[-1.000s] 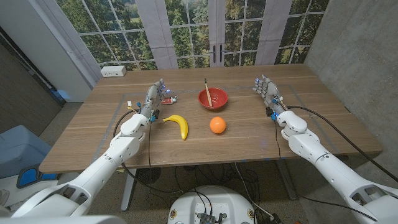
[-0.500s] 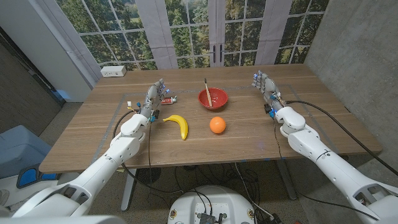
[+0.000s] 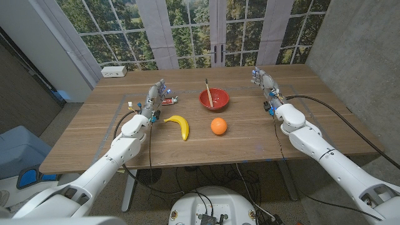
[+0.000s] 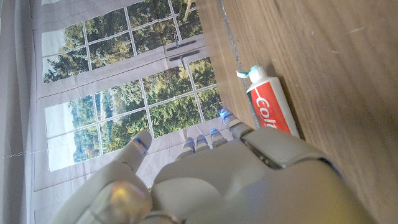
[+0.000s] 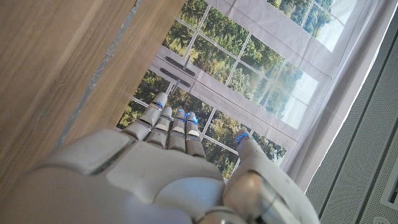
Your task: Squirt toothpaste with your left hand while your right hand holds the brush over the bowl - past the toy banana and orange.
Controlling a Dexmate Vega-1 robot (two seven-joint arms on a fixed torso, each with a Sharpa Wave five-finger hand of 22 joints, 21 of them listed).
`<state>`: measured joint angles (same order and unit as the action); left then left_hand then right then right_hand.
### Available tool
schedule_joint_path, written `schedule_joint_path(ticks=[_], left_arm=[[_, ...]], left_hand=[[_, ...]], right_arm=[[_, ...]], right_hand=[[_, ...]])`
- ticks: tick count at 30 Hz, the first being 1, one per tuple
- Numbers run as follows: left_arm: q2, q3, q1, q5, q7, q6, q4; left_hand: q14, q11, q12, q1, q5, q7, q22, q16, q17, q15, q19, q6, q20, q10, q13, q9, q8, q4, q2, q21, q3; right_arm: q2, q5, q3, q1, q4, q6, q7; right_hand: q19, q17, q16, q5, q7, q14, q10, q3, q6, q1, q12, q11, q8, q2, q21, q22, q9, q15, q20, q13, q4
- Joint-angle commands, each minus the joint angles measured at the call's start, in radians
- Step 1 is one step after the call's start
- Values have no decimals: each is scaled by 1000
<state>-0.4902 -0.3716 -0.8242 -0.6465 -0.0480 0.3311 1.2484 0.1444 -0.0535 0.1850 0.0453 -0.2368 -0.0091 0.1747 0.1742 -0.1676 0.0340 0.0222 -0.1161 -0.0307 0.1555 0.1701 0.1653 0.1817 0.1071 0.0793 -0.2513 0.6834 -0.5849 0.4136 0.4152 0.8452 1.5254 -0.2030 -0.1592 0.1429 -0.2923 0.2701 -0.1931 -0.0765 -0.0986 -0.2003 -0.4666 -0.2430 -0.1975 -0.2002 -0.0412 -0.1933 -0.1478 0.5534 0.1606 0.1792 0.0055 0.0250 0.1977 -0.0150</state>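
Head view: brush (image 3: pixel 207 87) stands in bowl (image 3: pixel 214 98) beyond banana (image 3: pixel 179 124) and orange (image 3: pixel 218 125); right hand (image 3: pixel 265 85) empty, fingers extended.
Left wrist view: left hand (image 4: pixel 211 180) empty, beside tube (image 4: pixel 272 107); soft, light, probably best gripped mid-body.

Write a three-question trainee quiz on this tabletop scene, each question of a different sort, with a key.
1. True or false: the left hand already grips the red-and-white toothpaste tube.
2. Multiple choice: where does the wooden-handled brush stand? A) in the red round bowl; B) in the right hand; C) flat beside the yellow toy banana.
3. Fill in: the round toy fruit nearest the bowl, on the wooden table, is the ____.

Key
1. False: the tube lies on the table just beyond the hand's fingers, which are spread and hold nothing.
2. A: its handle sticks up out of the bowl.
3. orange.
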Motion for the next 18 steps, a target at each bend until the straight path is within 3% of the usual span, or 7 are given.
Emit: schedule_joint_path(ticks=[1,18], left_arm=[[-5,2,-3,-3,-9,0,3],[4,5,4,-13,-34,24,-27]], left_hand=[[-1,-3,5,-1,-3,0,2,5,-3,19,7,4,-27,-6,3,4,5,-8,75,1,4],[-1,-1,5,-2,-2,0,2,4,-3,17,9,5,-27,-8,3,5,3,-9,75,5,4]], right_arm=[[-23,-64,16,-6,68,58,-32],[-38,-151,52,-47,131,129,-38]], right_hand=[[11,-3,5,4,-3,-13,-8,-1,-4,-13,-9,2,-4,-3,-4,5,2,0,2,4,6],[23,-2,7,7,-3,-17,-13,-2,-9,-22,-9,0,-4,-4,-11,6,2,-3,0,4,19]])
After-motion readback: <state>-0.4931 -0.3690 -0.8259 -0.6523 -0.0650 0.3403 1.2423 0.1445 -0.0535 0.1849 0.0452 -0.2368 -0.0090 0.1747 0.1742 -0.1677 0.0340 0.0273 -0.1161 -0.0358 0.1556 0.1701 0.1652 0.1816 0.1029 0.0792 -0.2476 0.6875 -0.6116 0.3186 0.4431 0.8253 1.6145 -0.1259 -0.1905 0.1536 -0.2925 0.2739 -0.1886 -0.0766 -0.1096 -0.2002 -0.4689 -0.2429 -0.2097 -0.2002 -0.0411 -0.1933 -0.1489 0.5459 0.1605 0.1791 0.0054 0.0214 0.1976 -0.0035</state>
